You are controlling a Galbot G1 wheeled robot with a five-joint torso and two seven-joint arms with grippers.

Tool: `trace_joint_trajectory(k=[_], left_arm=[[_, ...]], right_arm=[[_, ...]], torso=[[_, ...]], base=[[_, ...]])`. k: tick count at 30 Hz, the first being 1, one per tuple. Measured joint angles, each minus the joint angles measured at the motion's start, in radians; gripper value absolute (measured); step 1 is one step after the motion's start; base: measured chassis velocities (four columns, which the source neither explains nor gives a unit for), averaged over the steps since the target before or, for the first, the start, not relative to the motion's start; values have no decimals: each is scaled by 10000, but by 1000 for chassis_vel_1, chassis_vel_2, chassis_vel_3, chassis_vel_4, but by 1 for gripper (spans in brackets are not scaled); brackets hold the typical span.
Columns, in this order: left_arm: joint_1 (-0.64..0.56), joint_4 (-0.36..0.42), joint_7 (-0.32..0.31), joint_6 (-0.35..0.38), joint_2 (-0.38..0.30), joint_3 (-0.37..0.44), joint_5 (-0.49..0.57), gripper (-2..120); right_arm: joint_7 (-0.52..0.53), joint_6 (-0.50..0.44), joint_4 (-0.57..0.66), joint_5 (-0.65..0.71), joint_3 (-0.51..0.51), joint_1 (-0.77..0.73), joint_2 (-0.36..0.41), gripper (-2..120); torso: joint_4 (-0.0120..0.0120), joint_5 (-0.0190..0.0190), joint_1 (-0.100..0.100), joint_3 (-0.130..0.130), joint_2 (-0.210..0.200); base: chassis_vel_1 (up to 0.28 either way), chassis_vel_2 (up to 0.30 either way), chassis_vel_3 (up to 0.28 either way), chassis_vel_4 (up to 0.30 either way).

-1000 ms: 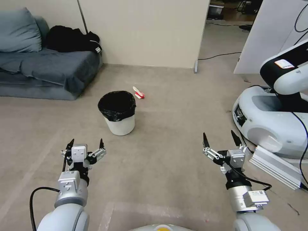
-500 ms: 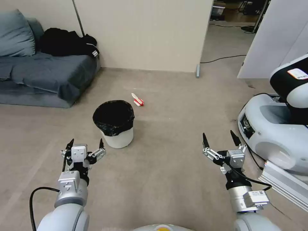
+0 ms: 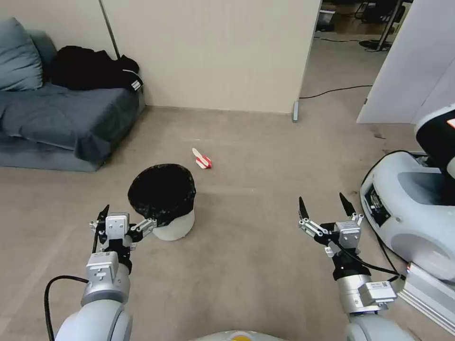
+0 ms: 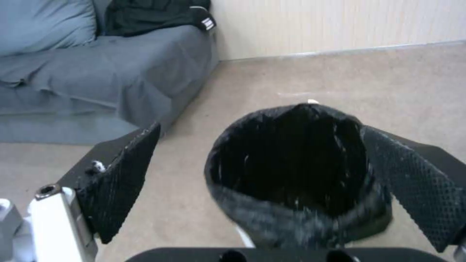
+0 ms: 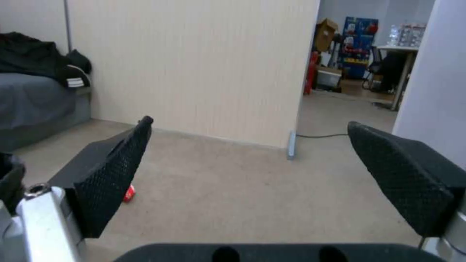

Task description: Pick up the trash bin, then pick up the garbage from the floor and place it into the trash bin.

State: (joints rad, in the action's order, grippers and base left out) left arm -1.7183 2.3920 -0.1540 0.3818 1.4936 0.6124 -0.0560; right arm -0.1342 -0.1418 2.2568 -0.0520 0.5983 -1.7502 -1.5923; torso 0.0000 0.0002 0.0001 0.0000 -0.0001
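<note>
Head view, bin: Your bin (image 3: 163,201), white with a black bag folded over its rim, stands upright on the beige floor, ahead and slightly to your left.
Head view, left gripper: Your left gripper (image 3: 125,218) hangs just in front of the bin, fingers spread wide, holding nothing. Its inner fingertip overlaps the bin's near wall in this view; you cannot tell whether they touch.
Head view, right gripper: Your right gripper (image 3: 327,210) hovers over bare floor, well apart from the bin, fingers wide and empty.
Head view, garbage: A red-and-white packet (image 3: 202,159) lies on the floor just beyond the bin, toward the wall.
Head view, surroundings: A grey sofa (image 3: 61,123) sits far left with black clothing on it. Another white robot base (image 3: 412,208) stands at your right.

Left wrist view, bin: The bin (image 4: 296,174) sits ahead between the two black fingers (image 4: 121,174), which are wide apart. Its dark mouth faces the camera.
Left wrist view, sofa: The sofa (image 4: 97,69) lies behind.

Right wrist view, gripper: The two black fingers (image 5: 114,174) stand far apart, with nothing between them.
Right wrist view, packet: A red bit of the packet (image 5: 129,193) peeks out beside one finger.
Right wrist view, wall: A beige wall (image 5: 194,62) stands ahead.
</note>
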Motion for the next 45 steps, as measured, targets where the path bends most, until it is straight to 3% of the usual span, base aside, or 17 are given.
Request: trace_joint_trajectory(k=[17, 30, 38, 45], left_arm=[[21, -8, 0, 0, -17, 48, 6, 100], [179, -76, -98, 41, -48, 191, 66, 100], [873, -179, -633, 691, -289, 691, 639, 100], [1616, -784, -1283, 1510, -662, 961, 1348, 100]], right_arm=[[-110, -154, -50, -13, 41, 9, 0, 98], [-408, -588, -179, 102, 83, 64, -14, 100], [-463, -956, -318, 74, 203, 174, 29, 100], [-462, -1077, -435, -115, 232, 179, 44, 100]], torso=[[0, 0, 0, 0, 0], [0, -3, -2, -1, 0], [0, -2, -2, -1, 0], [0, -1, -1, -1, 0]], base=[[-160, 163, 159, -164], [-28, 38, 53, -38], [0, 0, 0, 0], [0, 0, 0, 0]])
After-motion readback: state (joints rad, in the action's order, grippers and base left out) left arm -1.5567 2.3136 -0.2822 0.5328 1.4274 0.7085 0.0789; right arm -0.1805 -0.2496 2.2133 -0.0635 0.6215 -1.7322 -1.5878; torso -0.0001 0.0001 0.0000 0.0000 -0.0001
